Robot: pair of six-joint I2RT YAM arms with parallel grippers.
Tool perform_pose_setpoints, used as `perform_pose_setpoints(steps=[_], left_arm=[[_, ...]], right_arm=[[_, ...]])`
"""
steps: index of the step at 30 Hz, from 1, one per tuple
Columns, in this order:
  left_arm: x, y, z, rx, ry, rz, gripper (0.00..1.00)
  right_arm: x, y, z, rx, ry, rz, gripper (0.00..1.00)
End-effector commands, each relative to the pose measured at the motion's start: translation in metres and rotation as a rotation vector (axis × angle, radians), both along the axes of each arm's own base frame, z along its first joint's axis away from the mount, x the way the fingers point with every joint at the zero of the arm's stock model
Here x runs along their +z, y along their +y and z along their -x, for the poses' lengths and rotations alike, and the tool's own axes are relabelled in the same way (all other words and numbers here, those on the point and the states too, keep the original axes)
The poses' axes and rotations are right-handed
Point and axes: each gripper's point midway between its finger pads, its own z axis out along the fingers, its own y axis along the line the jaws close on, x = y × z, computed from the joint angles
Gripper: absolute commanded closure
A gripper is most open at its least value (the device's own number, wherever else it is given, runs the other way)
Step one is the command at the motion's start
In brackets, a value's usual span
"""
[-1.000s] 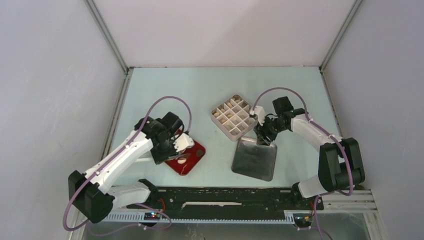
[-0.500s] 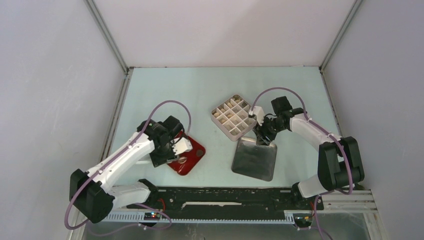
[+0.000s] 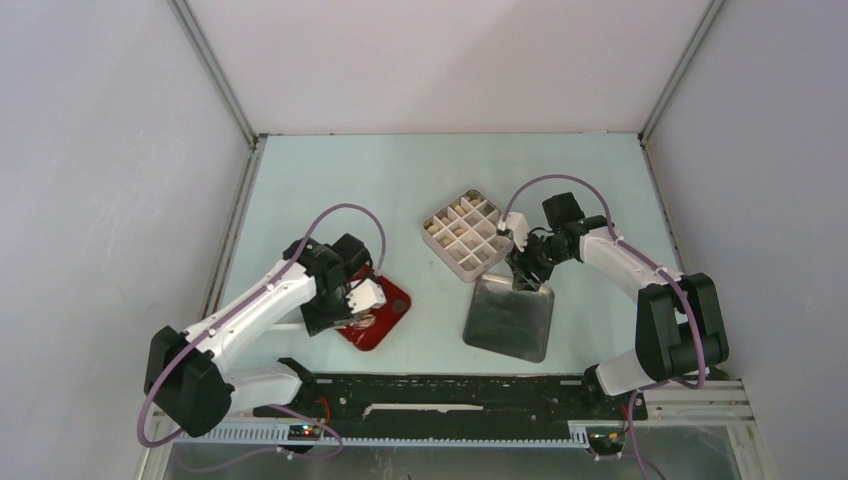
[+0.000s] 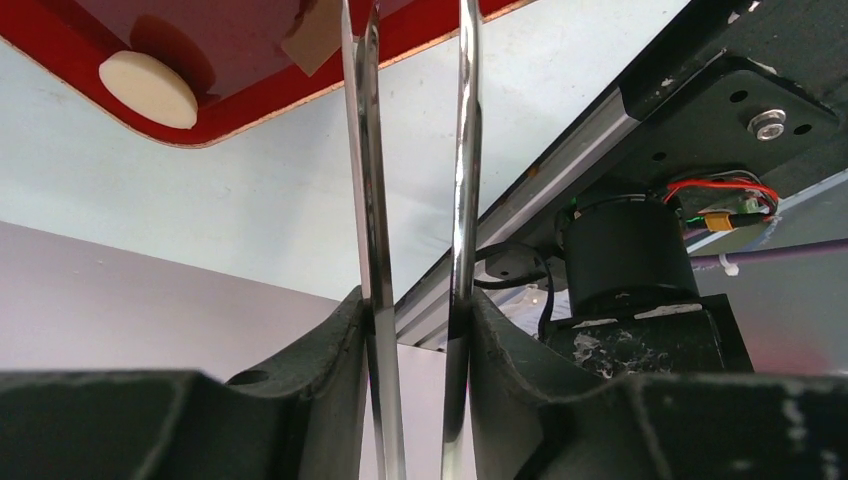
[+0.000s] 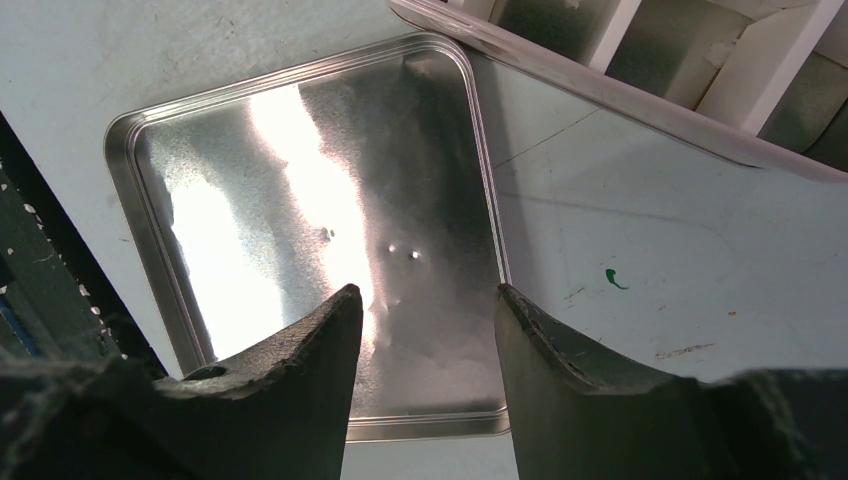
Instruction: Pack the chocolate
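My left gripper [image 3: 347, 310] [image 4: 415, 300] is shut on the metal tongs [image 4: 366, 150], whose two blades stand slightly apart and reach over the red tray [image 3: 388, 312] [image 4: 240, 100]. One cream-white oval chocolate [image 4: 148, 88] lies in the tray's corner, left of the tongs. A tan flat piece [image 4: 314, 36] shows at the left blade; I cannot tell if it is held. My right gripper [image 3: 524, 274] [image 5: 424, 305] is open and empty, low over the far corner of the metal tin lid [image 3: 510, 322] [image 5: 300, 200]. A dark round piece, likely a chocolate, lies at the tray's right end.
A white divided box [image 3: 463, 233] [image 5: 640, 95] stands just behind the lid, next to the right gripper; its contents are too small to tell. The black rail with the arm bases [image 3: 450, 392] [image 4: 640, 110] runs along the near edge, close to the red tray.
My left arm has barely moved with the tongs and still sits over the red tray. The right arm has not moved.
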Motion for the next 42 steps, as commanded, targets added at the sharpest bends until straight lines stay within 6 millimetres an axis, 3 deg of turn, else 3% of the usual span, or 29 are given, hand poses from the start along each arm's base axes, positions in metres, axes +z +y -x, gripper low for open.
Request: perform_pose_setpoints(steps=[1,7,10,16,24,29,35,42], left_arm=[[-0.003,-0.001,0.004,-0.021,0.045,0.005,0.68],[0.016,-0.015,-0.008,-0.044,-0.005,0.07,0.87],[0.033,-0.032,-0.018,-0.051,-0.039,0.157,0.89],[0.057,-0.073,-0.058,-0.056,-0.148,0.299,0.87],[0.062,-0.136,-0.142,0.004,-0.336,0.458,0.87],[0.067,-0.183,-0.183,0.06,-0.361,0.584,0.86],[0.07,-0.227,-0.214,0.083,-0.342,0.688,0.86],[0.061,-0.258,-0.228,0.104,-0.257,0.724,0.84]], right_arm=[[0.012,0.003,-0.012,0.015,-0.053,-0.004,0.46],[0.013,0.002,-0.013,0.012,-0.055,-0.006,0.46],[0.012,0.002,-0.013,0.012,-0.055,-0.003,0.46],[0.012,0.001,-0.014,0.007,-0.056,-0.002,0.46],[0.014,-0.003,-0.017,-0.013,-0.064,0.003,0.47],[0.014,-0.008,-0.02,-0.032,-0.066,0.003,0.47],[0.015,-0.01,-0.021,-0.039,-0.07,-0.001,0.47],[0.02,-0.013,-0.023,-0.054,-0.082,-0.012,0.47]])
